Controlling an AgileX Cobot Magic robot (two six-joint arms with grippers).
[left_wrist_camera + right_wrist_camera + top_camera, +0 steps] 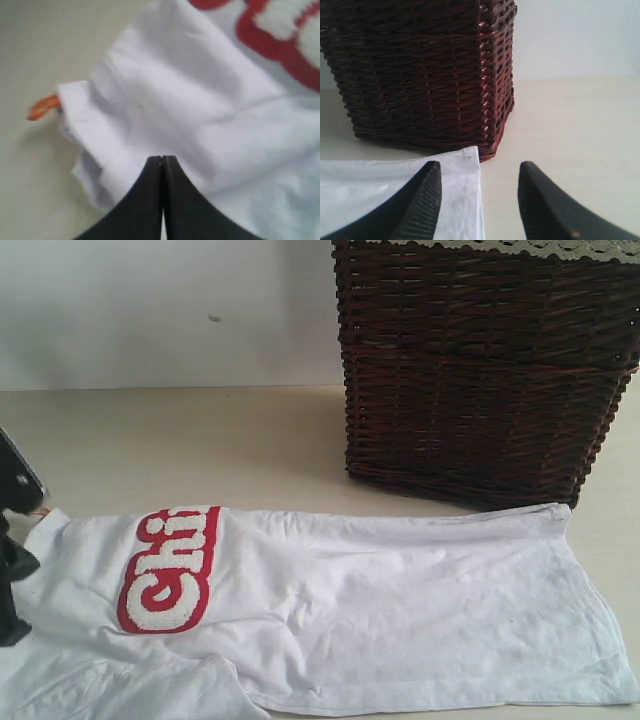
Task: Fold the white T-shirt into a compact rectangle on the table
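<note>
Black left fingers (142, 205) are pressed together over a folded edge of the white T-shirt (380, 610), near its orange tag (44, 106). The right fingers (422, 200) stand apart high above the table. The shirt lies spread on the beige tabletop (200, 440), just before 1 dark wicker basket (480, 370).

Soft matt white T-shirt (400, 610); rough wicker basket (480, 370); smooth table (200, 440), perhaps wood.

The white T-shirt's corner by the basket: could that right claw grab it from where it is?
Probably yes. The right gripper stands open, and a corner of the white T-shirt lies flat on the table ahead and below, with nothing between. The wicker basket close behind may crowd the approach.
</note>
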